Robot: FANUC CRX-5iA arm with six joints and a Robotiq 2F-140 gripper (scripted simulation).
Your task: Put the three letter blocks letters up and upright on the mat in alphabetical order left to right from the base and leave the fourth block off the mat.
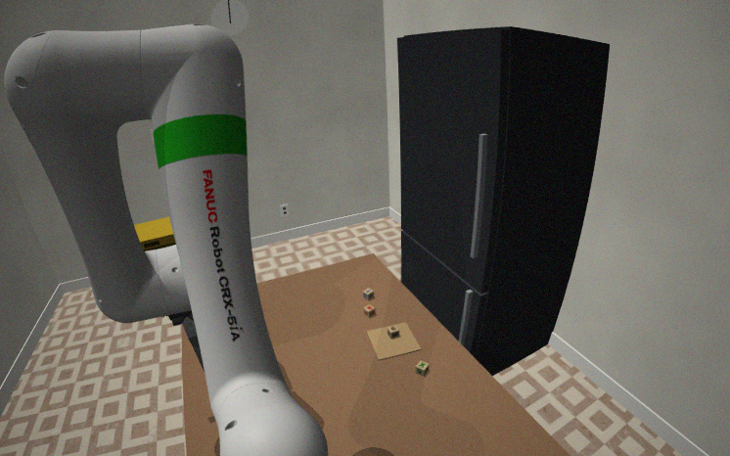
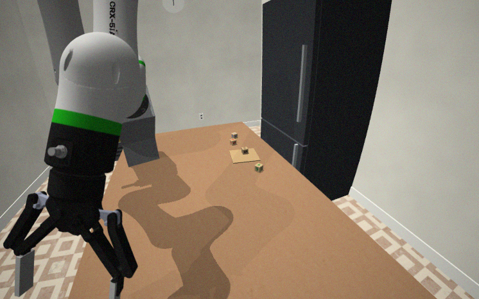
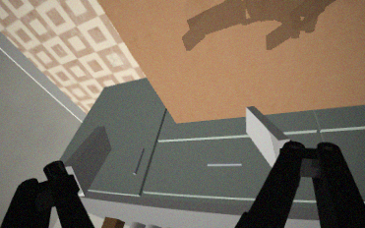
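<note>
open gripper hangs far from four blocks at the table's far end

the gripper (image 2: 68,273) hangs with its fingers spread as wide as they go and nothing between them, above the near left edge of the brown table (image 2: 278,237), pads pointing down. in the wrist view the two pale pads (image 3: 264,135) stand well apart, with grey cabinet fronts and the table edge beyond them. the white arm (image 1: 208,238) with its green band rises behind the gripper and fills the left of the top view.

all four blocks lie well away from the gripper, at the far right part of the table near the black fridge (image 1: 470,187). the tan mat (image 1: 393,342) lies flat there, and one block (image 1: 393,331) sits on it, near its far edge. the block with green marks (image 1: 422,368) rests on bare table just off the mat's near right corner. the block with a red mark (image 1: 369,309) and, just past it, the block with a blue mark (image 1: 368,293) sit on the table beyond the mat, close to each other. their top marks are too small to read.
</note>
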